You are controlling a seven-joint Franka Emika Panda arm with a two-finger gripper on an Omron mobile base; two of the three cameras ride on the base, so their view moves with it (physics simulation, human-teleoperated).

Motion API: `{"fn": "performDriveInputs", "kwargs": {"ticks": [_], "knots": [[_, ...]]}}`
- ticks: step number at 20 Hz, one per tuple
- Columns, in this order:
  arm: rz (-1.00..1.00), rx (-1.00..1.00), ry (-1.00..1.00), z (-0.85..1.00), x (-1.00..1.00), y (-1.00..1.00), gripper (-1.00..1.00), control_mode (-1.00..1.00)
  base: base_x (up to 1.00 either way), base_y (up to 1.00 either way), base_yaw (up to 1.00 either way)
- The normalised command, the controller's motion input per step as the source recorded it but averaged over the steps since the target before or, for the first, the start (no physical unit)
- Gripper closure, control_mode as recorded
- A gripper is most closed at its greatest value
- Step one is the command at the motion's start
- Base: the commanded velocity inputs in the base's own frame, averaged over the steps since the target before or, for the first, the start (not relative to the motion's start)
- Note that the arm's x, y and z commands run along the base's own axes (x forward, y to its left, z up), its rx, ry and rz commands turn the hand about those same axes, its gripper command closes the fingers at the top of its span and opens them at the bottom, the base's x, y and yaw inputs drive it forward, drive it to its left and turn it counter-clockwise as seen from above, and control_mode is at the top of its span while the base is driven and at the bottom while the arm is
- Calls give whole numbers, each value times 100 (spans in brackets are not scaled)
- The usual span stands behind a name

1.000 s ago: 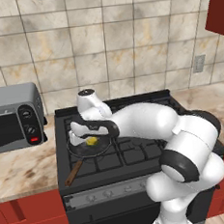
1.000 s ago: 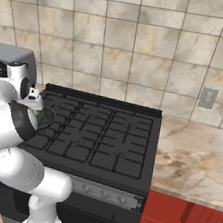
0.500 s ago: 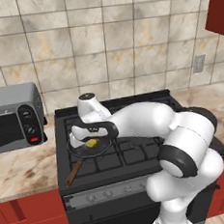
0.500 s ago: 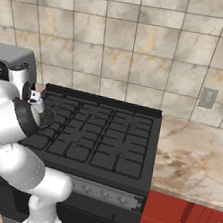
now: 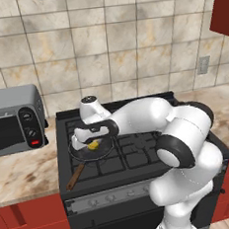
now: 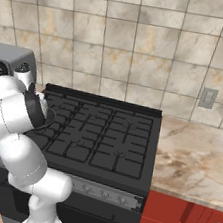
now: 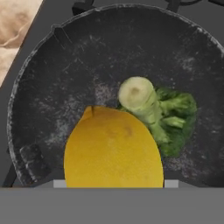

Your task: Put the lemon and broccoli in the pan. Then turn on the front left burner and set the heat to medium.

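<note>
1. My hand (image 5: 90,138) hovers low over the pan (image 7: 78,65); can't tell how wide the jaws stand, lemon held between the fingers.
2. Broccoli lies inside the pan; lemon is still in my grip, low over the pan.
3. Pan sits on the stove's (image 5: 139,148) front left burner, wooden handle (image 5: 74,177) toward the front edge.

Pan (image 7: 65,78) matt, mottled dark metal; lemon (image 7: 113,151) smooth; broccoli (image 7: 168,118) bumpy.

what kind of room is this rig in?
A home-style kitchen, rendered. A black gas stove stands between stone counters with a tiled wall behind, a toaster oven sits to its left, and red cabinets run below.
</note>
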Motion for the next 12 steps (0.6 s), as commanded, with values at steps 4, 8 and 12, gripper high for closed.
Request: {"fn": "performDriveInputs", "kwargs": {"ticks": [4, 8, 12], "knots": [[0, 0, 0, -25, 2, 0, 100, -100, 0, 0, 0], [0, 0, 0, -23, 4, 0, 100, -100, 0, 0, 0], [0, 0, 0, -14, 4, 0, 100, -100, 0, 0, 0]]}}
